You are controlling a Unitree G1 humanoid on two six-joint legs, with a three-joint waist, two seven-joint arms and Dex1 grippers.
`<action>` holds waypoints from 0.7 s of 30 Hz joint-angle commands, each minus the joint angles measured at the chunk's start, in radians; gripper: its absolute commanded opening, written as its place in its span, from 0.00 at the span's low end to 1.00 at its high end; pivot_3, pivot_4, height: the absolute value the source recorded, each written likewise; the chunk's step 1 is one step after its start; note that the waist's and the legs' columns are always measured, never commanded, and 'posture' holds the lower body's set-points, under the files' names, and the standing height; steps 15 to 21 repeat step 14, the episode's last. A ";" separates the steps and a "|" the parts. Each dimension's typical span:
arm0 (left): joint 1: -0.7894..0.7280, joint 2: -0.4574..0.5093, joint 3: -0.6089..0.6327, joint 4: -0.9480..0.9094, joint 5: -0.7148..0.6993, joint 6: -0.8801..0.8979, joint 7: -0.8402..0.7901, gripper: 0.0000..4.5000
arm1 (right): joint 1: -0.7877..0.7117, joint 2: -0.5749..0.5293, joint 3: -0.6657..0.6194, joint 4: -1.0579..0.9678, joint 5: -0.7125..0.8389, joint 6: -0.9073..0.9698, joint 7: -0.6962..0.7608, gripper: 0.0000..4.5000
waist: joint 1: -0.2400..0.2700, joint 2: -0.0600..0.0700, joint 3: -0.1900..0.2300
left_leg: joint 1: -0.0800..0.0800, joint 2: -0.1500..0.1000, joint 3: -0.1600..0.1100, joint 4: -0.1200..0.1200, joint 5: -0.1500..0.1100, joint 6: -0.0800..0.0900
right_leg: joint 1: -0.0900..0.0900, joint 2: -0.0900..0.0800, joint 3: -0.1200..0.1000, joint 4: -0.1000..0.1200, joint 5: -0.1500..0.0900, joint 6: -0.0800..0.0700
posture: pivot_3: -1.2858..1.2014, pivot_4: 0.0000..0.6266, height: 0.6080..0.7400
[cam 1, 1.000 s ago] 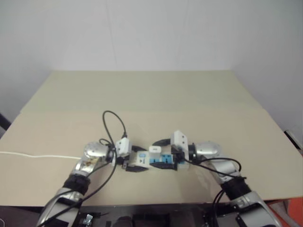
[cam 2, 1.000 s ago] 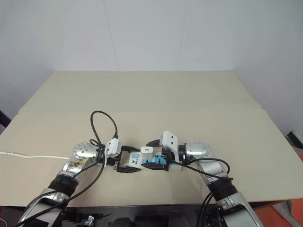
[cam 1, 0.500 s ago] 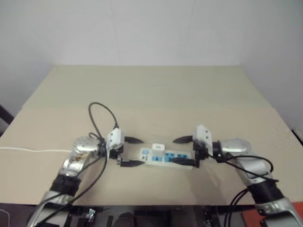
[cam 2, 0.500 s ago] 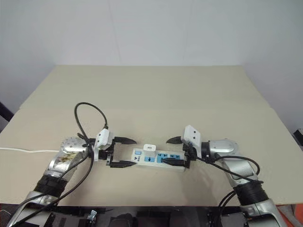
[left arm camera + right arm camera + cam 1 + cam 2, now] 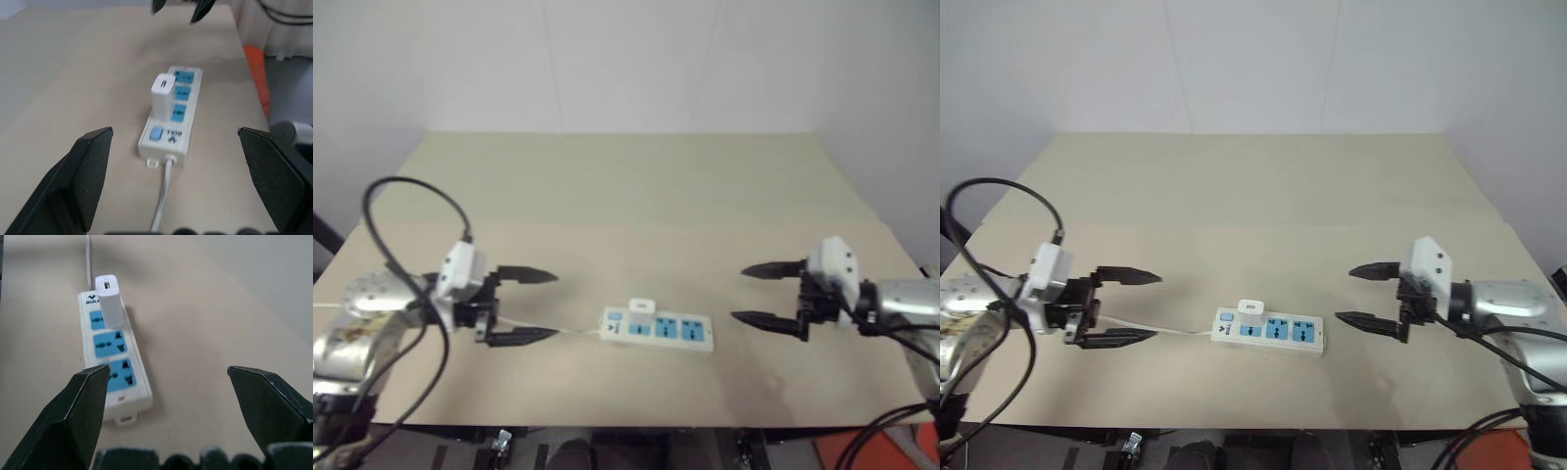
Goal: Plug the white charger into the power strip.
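Both arms have been pulled wide apart and lifted — a second ago they were crowded together over the power strip (image 5: 1269, 331), and now the strip is left alone at the middle of the table (image 5: 1263, 186), near its front edge. The left gripper (image 5: 1121, 307) is seen out at nine o'clock of the strip, its black fingers spread wide and nothing held between them; the right gripper (image 5: 1368, 295) is mirrored at three o'clock, likewise wide open and empty. The white charger (image 5: 1251, 310) is found standing upright in the socket nearest the switch end, at the strip's nine o'clock end, with two blue faces left bare beside it. In the left wrist view the charger (image 5: 163, 93) is shown rising squarely from the strip, and the thin cord (image 5: 163, 198) is seen trailing toward the left arm. The plug looks seated, so the task is judged done — the retreat reads as a release, though how deep the prongs sit cannot be told from here.
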 commanded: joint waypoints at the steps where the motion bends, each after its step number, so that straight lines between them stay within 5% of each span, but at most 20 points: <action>1: 0.020 0.018 0.046 -0.034 -0.020 0.003 0.011 1.00 | 0.017 -0.017 -0.074 -0.035 0.034 0.010 -0.014 1.00 | 0.000 0.000 0.000 | 0.000 0.000 0.000 0.000 0.000 0.000 | 0.001 0.000 0.000 0.000 0.000 0.000 | 0.52 0.24 1.00; 21: -0.021 0.009 -0.010 -0.040 -0.027 0.038 0.038 1.00 | 0.043 -0.009 -0.061 -0.068 0.029 0.015 -0.046 1.00 | 0.000 0.000 0.000 | 0.000 0.000 0.000 0.000 0.000 0.000 | 0.000 0.000 0.000 0.001 0.000 0.000 | 0.52 0.24 1.00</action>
